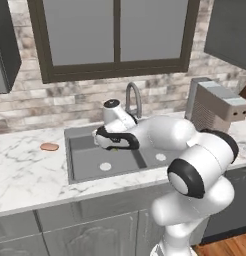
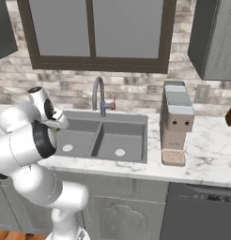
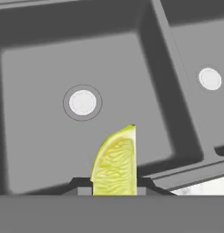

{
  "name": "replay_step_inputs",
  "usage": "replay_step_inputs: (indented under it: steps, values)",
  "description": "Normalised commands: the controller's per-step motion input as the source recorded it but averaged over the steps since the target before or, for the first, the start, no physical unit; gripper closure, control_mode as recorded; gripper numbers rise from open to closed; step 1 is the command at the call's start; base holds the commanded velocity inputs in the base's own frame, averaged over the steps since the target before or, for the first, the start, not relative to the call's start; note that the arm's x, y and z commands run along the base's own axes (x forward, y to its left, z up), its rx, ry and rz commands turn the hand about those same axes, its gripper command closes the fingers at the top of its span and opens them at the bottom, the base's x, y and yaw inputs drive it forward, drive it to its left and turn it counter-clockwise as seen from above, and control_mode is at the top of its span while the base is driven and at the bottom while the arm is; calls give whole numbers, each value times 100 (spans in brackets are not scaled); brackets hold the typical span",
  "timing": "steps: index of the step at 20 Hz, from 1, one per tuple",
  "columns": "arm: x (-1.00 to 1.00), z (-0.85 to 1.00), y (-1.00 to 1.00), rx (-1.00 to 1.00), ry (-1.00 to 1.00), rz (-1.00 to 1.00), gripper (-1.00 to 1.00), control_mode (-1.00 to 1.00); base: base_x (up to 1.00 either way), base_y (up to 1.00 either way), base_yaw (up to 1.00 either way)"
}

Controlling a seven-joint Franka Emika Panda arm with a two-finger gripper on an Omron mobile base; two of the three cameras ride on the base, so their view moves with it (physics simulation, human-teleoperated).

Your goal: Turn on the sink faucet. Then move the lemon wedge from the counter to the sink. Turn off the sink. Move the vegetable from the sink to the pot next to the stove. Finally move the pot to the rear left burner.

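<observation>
Hand view looks down into the dark grey rectangular double-basin sink (image 3: 36, 150), and the small yellow-green lemon wedge (image 3: 114, 161) stands upright between the two dark fingertips (image 3: 79, 183) of the gripper (image 3: 114, 185), clamped there with its pointed end up. Below it lies one bowl of the sink with its round white drain (image 3: 82, 102); the second bowl, past the dividing wall, has its own white drain (image 3: 209, 78). A sliver of white marble counter (image 3: 205, 186) shows at the lower right edge.

Left base view has the white arm bent over the sink (image 1: 77, 172), its hand low over the left bowl, where a speck of yellow-green at the gripper (image 1: 114, 149) is the wedge. The tall grey metal gooseneck faucet (image 1: 133, 97) rises behind the hand at the back rim; whether water runs I cannot tell. On the white grey-veined marble counter (image 1: 25, 170), left of the sink and close beside it, lies a flat orange-brown oval (image 1: 49, 147). To the right of the sink stands a grey box-shaped appliance (image 1: 215, 107) with a light top.

Right base view shows the same faucet (image 2: 99, 96) with a small reddish lever at its side, the sink (image 2: 131, 123), and the grey appliance (image 2: 176, 124) upright on the counter (image 2: 211, 154) just right of the basin. No brand, label or writing can be read on anything.
</observation>
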Motion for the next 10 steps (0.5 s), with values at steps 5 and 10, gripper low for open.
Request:
replay_step_inputs:
  steps: [5,10]
  values:
    - [0,0,0,0,0,0,100,100,-39,0,-34]
    - [0,0,0,0,0,0,100,100,-17,0,-45]
